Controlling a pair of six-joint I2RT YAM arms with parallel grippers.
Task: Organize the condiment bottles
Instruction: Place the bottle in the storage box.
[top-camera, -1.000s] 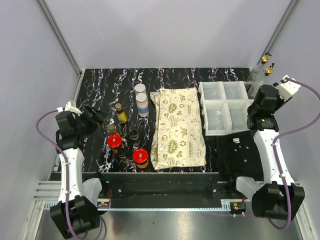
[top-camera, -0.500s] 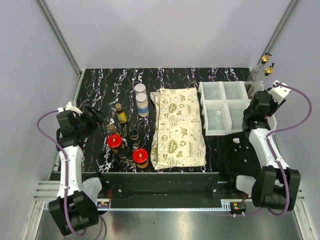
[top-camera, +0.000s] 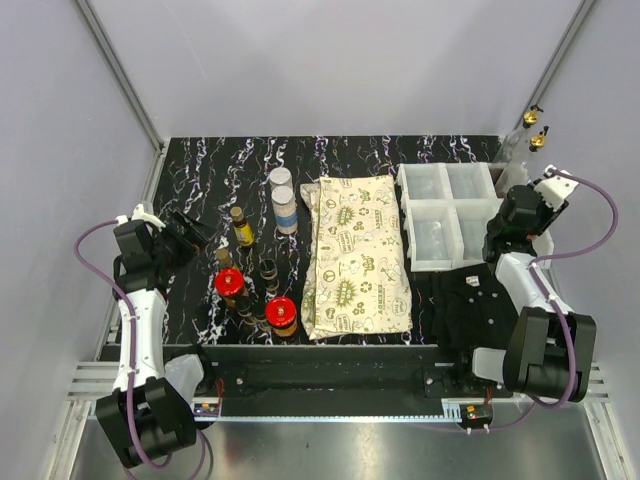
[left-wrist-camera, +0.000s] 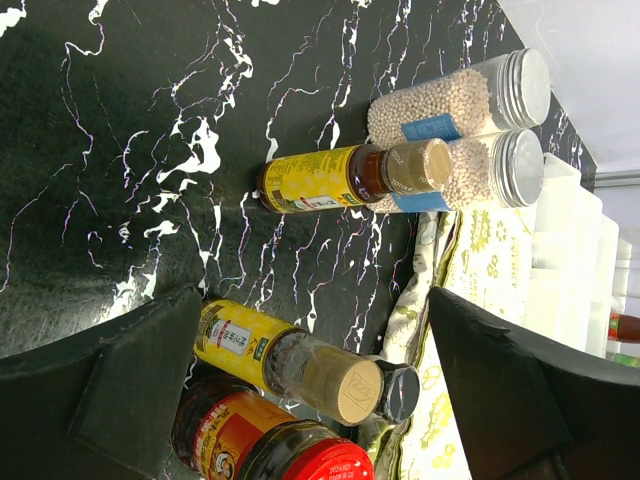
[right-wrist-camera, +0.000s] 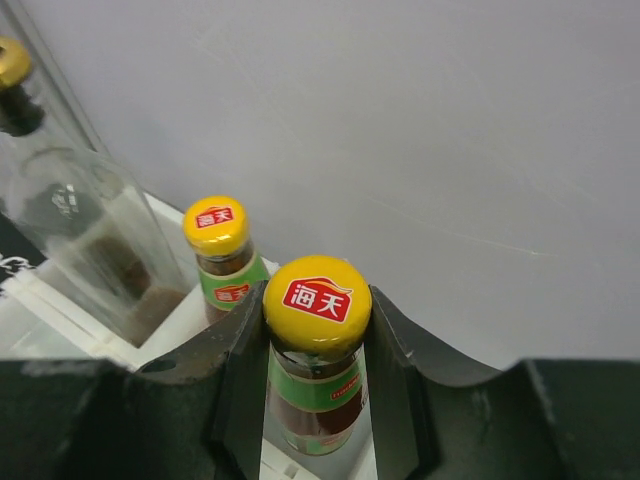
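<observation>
My right gripper (right-wrist-camera: 317, 385) pinches a yellow-capped bottle (right-wrist-camera: 317, 303) at the table's (top-camera: 200, 170) right edge, beside the bins (top-camera: 447, 182). My left gripper (left-wrist-camera: 315, 300) is spread wide, facing the other bottles (top-camera: 229, 281) near the left front.

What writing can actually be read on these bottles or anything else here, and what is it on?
"海天": red badge on the yellow cap of the held bottle in the right tool.
"海天": same badge on the second yellow cap beside it.
Too small or blurred: labels on the yellow-labelled bottles, the red-lidded jar, the blue stickers, the cloth print.
</observation>
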